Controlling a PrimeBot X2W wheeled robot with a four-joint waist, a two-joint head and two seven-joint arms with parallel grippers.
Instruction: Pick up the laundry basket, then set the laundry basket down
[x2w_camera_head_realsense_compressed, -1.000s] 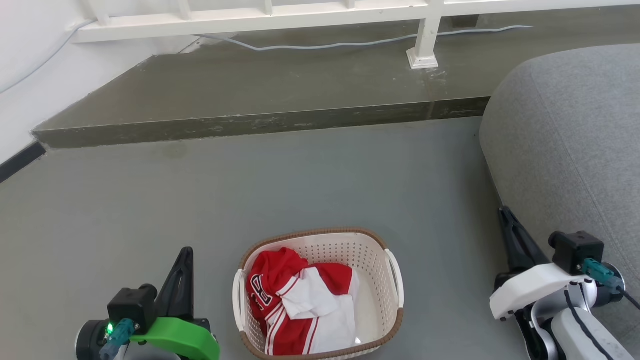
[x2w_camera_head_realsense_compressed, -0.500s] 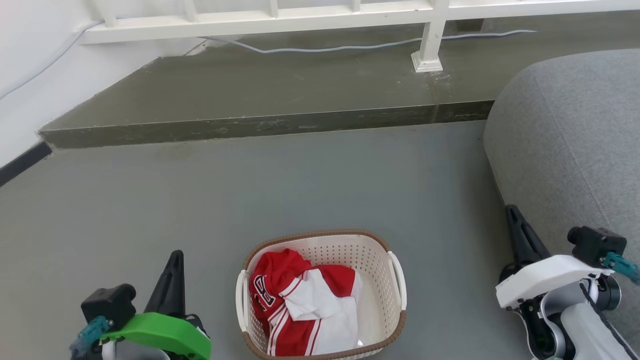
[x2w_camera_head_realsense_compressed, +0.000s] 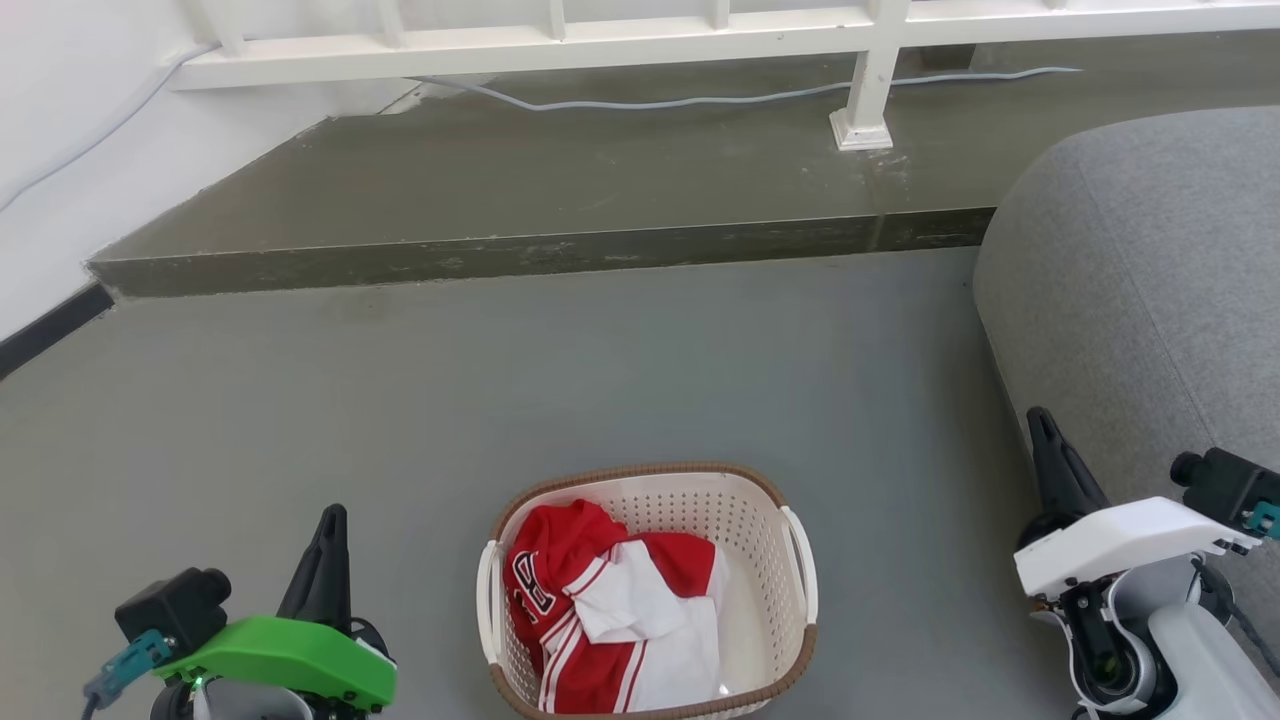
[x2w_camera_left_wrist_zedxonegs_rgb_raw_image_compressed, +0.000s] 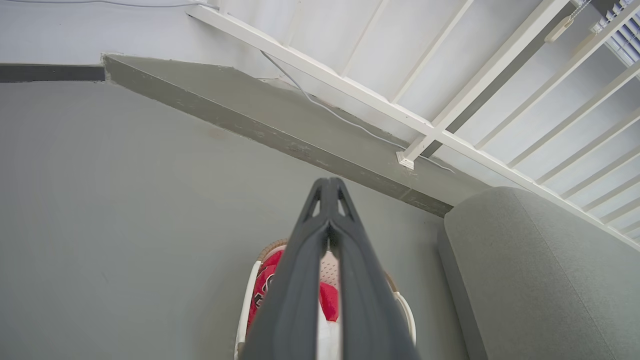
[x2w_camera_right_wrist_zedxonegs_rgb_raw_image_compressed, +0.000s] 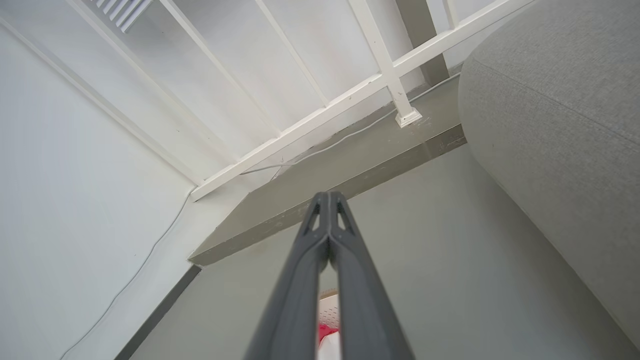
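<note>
Now | left claw (x2w_camera_head_realsense_compressed: 333, 518), right claw (x2w_camera_head_realsense_compressed: 1037, 418) wider apart | laundry basket (x2w_camera_head_realsense_compressed: 742, 518) unmoved

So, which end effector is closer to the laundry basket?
Left. The left end effector is to the left of the laundry basket, apart from it. The right end effector is farther off on the other side, by the grey sofa.

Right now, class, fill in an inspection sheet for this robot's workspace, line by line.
Surface: grey floor, with a raised step behind.
Job's things: laundry basket upright on the floor between the arms, red and white jersey inside.
Clutter: nothing seen.
End effectors: left end effector shut, right end effector shut, both apart from the basket.
Cables: grey cable along the raised step.
Surroundings: grey sofa at right, white railing and white wall beyond.
</note>
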